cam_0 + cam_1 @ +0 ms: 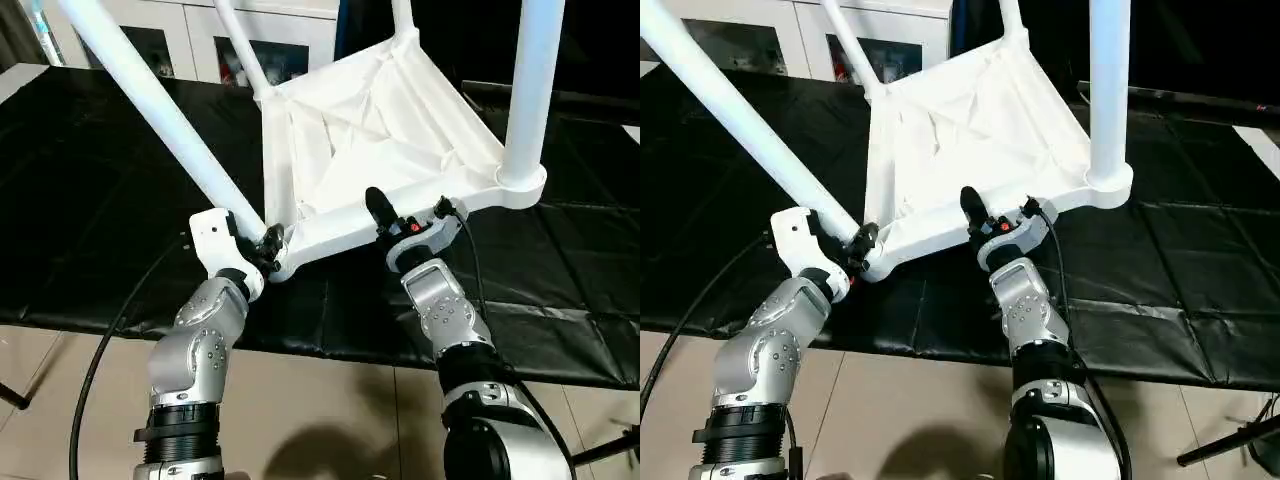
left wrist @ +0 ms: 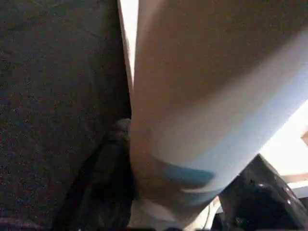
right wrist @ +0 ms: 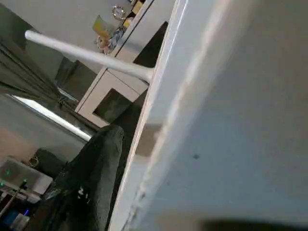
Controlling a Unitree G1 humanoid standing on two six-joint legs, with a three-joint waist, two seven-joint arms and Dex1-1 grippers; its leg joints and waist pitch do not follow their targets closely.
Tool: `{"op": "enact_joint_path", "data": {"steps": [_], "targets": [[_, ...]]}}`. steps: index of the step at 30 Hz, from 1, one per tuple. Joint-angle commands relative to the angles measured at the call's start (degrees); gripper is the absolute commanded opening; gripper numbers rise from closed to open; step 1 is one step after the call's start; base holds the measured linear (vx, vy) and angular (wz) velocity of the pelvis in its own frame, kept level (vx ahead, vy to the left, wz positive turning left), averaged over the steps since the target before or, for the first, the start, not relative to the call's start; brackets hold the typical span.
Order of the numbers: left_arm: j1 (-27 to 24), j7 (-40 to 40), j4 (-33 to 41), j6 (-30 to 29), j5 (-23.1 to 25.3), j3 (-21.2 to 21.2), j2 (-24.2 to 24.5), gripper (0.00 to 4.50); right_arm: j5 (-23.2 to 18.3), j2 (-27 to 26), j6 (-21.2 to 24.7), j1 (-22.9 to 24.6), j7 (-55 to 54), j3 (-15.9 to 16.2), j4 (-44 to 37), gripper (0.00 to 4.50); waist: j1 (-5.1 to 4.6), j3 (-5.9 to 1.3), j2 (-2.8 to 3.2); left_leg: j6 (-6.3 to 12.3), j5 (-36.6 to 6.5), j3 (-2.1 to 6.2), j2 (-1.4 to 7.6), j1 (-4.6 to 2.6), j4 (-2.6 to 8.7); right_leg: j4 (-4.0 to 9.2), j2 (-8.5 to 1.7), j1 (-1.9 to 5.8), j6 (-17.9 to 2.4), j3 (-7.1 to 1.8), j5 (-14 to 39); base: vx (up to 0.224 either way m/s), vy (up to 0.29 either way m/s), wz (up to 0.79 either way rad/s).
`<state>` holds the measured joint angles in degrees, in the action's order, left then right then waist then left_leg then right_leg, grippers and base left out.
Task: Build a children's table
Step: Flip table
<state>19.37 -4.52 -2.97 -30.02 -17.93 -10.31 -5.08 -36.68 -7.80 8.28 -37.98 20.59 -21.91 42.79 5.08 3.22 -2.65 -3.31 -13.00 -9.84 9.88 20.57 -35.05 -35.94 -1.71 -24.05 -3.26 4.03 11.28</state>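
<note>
Left hand (image 1: 268,243) grips a white leg (image 1: 150,95) just above the upturned tabletop's (image 1: 380,130) near corner socket; right hand (image 1: 385,215), fingers parted, straddles the tabletop's near edge on the black surface (image 1: 90,180).

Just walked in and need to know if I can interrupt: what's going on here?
A humanoid robot is assembling a white children's table on a black-covered surface. The tabletop lies underside up, tilted, with legs already standing in its corner sockets. The left pincer is clamped on the near-left leg at its base. The right pincer is at the tabletop's near edge, one finger over the rim.
</note>
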Motion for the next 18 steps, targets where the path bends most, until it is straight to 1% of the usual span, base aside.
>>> {"op": "enact_joint_path", "data": {"steps": [1, 3, 4, 5, 6, 7, 8, 9, 10, 11, 14, 15, 16, 18], "targets": [[0.25, -1.19, 0.70, -0.79, -1.79, 3.19, -2.79, 2.16, -0.41, -0.29, -1.24, -2.74, 1.60, 0.63, 0.11, 2.87, 0.25, -4.34, -0.13, 10.04, 6.91, 0.97, 3.20, 0.12, 2.76, 2.81, -6.57, 4.29, -11.68, -3.50, -3.97, 0.000, 0.000, 0.00], [0.26, -1.13, 0.60, -0.86, -1.58, 3.38, -2.66, 2.16, -0.36, -0.20, -1.49, -2.80, 1.70, 0.48, 0.45, 2.72, 0.34, -4.27, -0.13, 9.39, 5.42, 0.95, 3.25, 0.07, 2.86, 3.06, -6.64, 4.32, -11.34, -3.48, -1.63, 0.000, 0.000, 0.00], [0.45, -1.14, 0.37, -0.84, -1.46, 3.37, -2.63, 2.16, -0.43, -0.07, -1.85, -2.96, 2.00, 0.24, 0.90, 2.57, 0.34, -4.21, 0.00, 8.85, 4.72, 0.97, 3.27, 0.08, 2.92, 3.15, -6.58, 4.28, -11.05, -3.47, -0.53, 0.000, 0.000, 0.00], [0.56, -1.19, 0.22, -0.81, -1.39, 3.40, -2.57, 2.16, -0.44, 0.00, -2.00, -3.03, 2.09, 0.15, 1.09, 2.57, 0.30, -4.18, 0.05, 8.46, 4.10, 1.00, 3.34, 0.02, 2.96, 3.25, -6.57, 4.24, -10.87, -3.46, 0.18, 0.000, 0.000, 0.00], [0.62, -1.22, 0.13, -0.80, -1.33, 3.42, -2.53, 2.16, -0.45, 0.04, -2.08, -3.07, 2.12, 0.11, 1.19, 2.42, 0.27, -4.19, 0.03, 8.29, 3.99, 1.01, 3.37, 0.03, 2.99, 3.26, -6.57, 4.26, -10.85, -3.46, 0.32, 0.000, 0.000, 0.00], [0.71, -1.31, 0.03, -0.80, -1.26, 3.47, -2.45, 2.16, -0.36, 0.10, -2.25, -3.18, 2.25, -0.01, 1.38, 2.38, 0.26, -4.24, 0.13, 8.04, 4.03, 1.07, 3.40, 0.02, 3.00, 3.14, -6.60, 4.32, -10.81, -3.49, 0.00, 0.000, 0.000, 0.00], [0.78, -1.40, -0.01, -0.85, -1.23, 3.49, -2.36, 2.16, -0.29, 0.15, -2.40, -3.21, 2.35, -0.12, 1.48, 2.30, 0.24, -4.20, 0.08, 8.05, 4.01, 1.08, 3.42, 0.00, 3.03, 3.16, -6.52, 4.27, -10.76, -3.47, -0.16, 0.000, 0.000, 0.00], [0.88, -1.48, -0.08, -0.87, -1.23, 3.48, -2.29, 2.16, -0.22, 0.22, -2.55, -3.26, 2.44, -0.22, 1.62, 2.24, 0.28, -4.26, 0.16, 8.05, 4.38, 1.09, 3.38, 0.00, 2.98, 3.05, -6.51, 4.28, -10.79, -3.47, -0.86, 0.000, 0.000, 0.00], [0.94, -1.53, -0.13, -0.88, -1.23, 3.48, -2.25, 2.16, -0.17, 0.26, -2.64, -3.30, 2.49, -0.29, 1.72, 2.24, 0.28, -4.30, 0.08, 8.20, 4.76, 1.08, 3.34, 0.07, 2.93, 2.98, -6.56, 4.35, -10.95, -3.47, -1.70, 0.000, 0.000, 0.00], [1.09, -1.73, -0.20, -0.91, -1.32, 3.48, -2.14, 2.16, -0.09, 0.38, -2.88, -3.39, 2.58, -0.44, 1.92, 2.21, 0.36, -4.31, 0.24, 8.24, 4.81, 1.10, 3.31, 0.08, 2.92, 2.95, -6.57, 4.35, -11.04, -3.48, -1.98, 0.000, 0.000, 0.00], [1.77, -2.38, -0.65, -1.20, -0.92, 3.89, -1.40, 2.16, 0.03, 0.87, -3.52, -3.85, 2.78, -0.91, 2.62, 2.17, 0.33, -4.33, 0.21, 8.35, 4.72, 1.08, 3.30, 0.05, 2.90, 3.00, -6.54, 4.31, -11.23, -3.44, -1.96, 0.000, 0.000, 0.00], [1.99, -2.57, -0.78, -1.40, -0.58, 4.19, -1.03, 2.16, 0.04, 1.03, -3.67, -3.98, 2.79, -1.03, 2.75, 2.15, 0.41, -4.30, 0.32, 8.29, 4.56, 1.07, 3.28, 0.05, 2.90, 3.03, -6.57, 4.32, -11.28, -3.46, -1.76, 0.000, 0.000, 0.00], [2.17, -3.02, -1.03, -1.45, -0.42, 4.35, -0.66, 2.16, 0.01, 1.29, -3.84, -4.07, 2.88, -1.15, 2.88, 2.14, 0.39, -4.34, 0.31, 8.25, 4.58, 1.10, 3.33, 0.03, 2.89, 3.00, -6.53, 4.31, -11.24, -3.43, -1.79, 0.000, 0.000, 0.00], [2.06, -6.27, -0.86, -2.15, -0.51, 5.67, 1.14, 2.16, 0.30, 2.05, -4.31, -3.76, 3.01, -1.05, 2.59, 2.12, 0.51, -4.39, 0.34, 8.41, 5.14, 1.15, 3.27, 0.01, 2.87, 2.86, -6.57, 4.33, -11.34, -3.43, -2.41, 0.000, 0.000, 0.00]]}}
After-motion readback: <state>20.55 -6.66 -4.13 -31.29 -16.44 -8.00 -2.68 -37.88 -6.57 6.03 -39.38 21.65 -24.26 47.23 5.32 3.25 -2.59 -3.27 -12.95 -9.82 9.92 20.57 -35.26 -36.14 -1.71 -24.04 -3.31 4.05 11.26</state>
